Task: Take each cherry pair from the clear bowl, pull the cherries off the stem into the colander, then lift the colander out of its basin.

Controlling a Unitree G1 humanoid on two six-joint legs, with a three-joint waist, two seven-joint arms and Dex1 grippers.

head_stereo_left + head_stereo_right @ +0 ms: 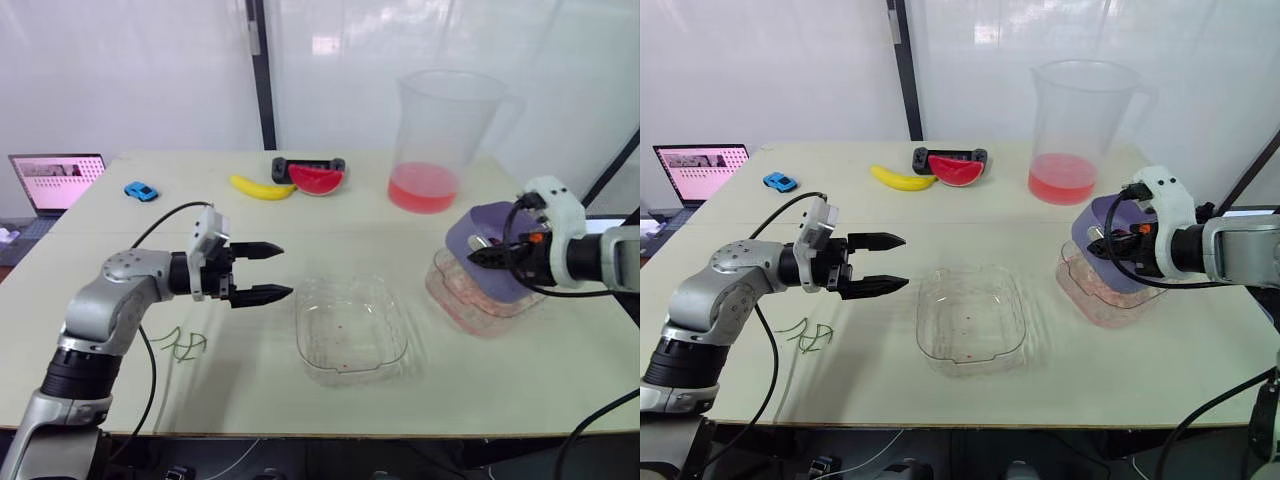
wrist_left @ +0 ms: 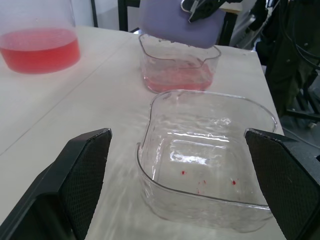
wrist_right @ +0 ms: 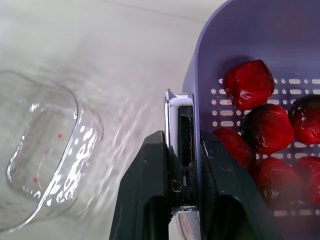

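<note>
Clearly the right hand was the one at the colander: its fingers were pinching the rim, one inside and one outside, on the side that faced the bowl. The colander, with cherries in it, hung tilted over the basin at the robot's right, already lifted clear and held up by this one-sided pinch. The left hand hung spread beside the empty bowl, well apart from the colander, with stems on the bench near its arm. How high the colander's bottom hung above the basin was hard to make out.
</note>
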